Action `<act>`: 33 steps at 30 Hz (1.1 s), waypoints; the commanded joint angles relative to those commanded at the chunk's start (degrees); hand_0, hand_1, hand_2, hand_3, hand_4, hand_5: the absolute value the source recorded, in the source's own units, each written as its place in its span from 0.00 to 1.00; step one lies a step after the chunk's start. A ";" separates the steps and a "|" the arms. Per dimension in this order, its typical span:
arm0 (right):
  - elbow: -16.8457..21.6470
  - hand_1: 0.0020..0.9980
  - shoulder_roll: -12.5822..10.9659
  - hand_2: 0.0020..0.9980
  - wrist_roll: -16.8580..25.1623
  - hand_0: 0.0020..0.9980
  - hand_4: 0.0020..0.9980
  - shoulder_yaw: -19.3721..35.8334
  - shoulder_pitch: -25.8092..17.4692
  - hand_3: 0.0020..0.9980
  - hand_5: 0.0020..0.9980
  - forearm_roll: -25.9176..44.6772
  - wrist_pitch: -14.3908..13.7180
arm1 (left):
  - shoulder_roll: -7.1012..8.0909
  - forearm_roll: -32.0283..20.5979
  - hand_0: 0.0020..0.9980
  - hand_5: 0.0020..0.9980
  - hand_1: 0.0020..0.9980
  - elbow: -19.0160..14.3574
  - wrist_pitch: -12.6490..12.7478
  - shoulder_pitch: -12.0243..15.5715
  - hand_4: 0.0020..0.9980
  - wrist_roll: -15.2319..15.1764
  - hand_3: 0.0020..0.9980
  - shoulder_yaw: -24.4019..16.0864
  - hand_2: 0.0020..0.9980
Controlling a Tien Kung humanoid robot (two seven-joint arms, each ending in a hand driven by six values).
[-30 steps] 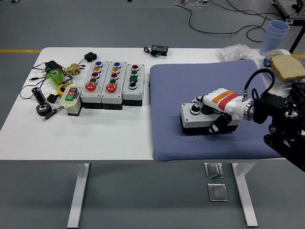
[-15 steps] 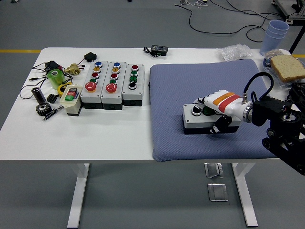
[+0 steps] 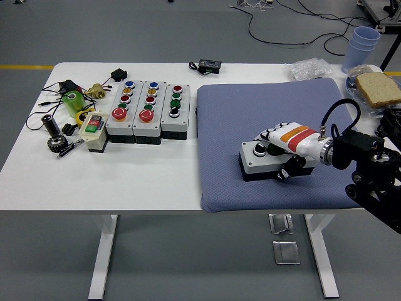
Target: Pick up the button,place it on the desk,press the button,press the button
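Bright, even overhead light. Tabletop [image 3: 156, 175] near-white, no harsh glare. Shadows soft and short under boxes. Focus sharp throughout; slight edge distortion.

I'm looking at a lab or workshop: grey floor with loose cables [image 3: 276, 25], white bench [image 3: 150, 182] strewn with control boxes [image 3: 147, 108] and parts [image 3: 59, 135]

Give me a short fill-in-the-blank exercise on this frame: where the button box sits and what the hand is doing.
1. The grey control box lies on the ____ fabric mat.
2. The white right hand with the orange stripe is closed on the ____.
3. The three other grey button boxes stand to the ____ of the mat.

Missing words: blue; control box; left
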 joint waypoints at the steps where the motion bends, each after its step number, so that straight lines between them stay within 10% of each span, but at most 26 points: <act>1: 0.32 0.89 -0.10 0.95 -0.13 0.94 0.96 0.16 -0.12 0.96 0.21 0.30 0.22 | 0.00 0.11 0.67 0.92 0.66 0.00 -0.04 0.04 0.35 0.02 0.60 0.01 0.68; 14: 2.55 0.90 -0.84 0.97 -0.59 0.98 0.97 2.28 -1.12 0.97 0.22 2.69 2.01 | 0.03 -0.73 0.67 0.92 0.66 0.00 0.07 -0.10 0.35 -0.18 0.60 0.35 0.68; 23: 10.75 0.90 -3.09 0.97 -1.45 0.98 0.98 7.64 -2.75 0.97 0.21 4.89 4.02 | 0.08 -0.65 0.67 0.92 0.66 0.00 0.04 -0.29 0.35 -0.25 0.60 0.46 0.68; 30: 19.48 0.86 -6.92 0.94 -4.56 0.93 0.88 14.87 -7.22 0.92 0.18 8.28 -2.49 | 0.20 -0.90 0.67 0.92 0.66 0.00 0.10 -0.35 0.35 -0.41 0.60 0.67 0.68; 31: 20.20 0.31 -7.65 0.50 -4.95 0.53 0.75 15.96 -8.05 0.77 0.16 7.72 -5.10 | 0.24 -0.95 0.67 0.92 0.66 0.00 0.11 -0.38 0.35 -0.45 0.60 0.70 0.68; 33: 20.65 0.31 -8.35 0.50 -5.11 0.53 0.75 16.74 -8.83 0.77 0.16 8.69 -9.87 | 0.27 -1.10 0.67 0.92 0.66 0.00 0.12 -0.38 0.35 -0.48 0.60 0.80 0.68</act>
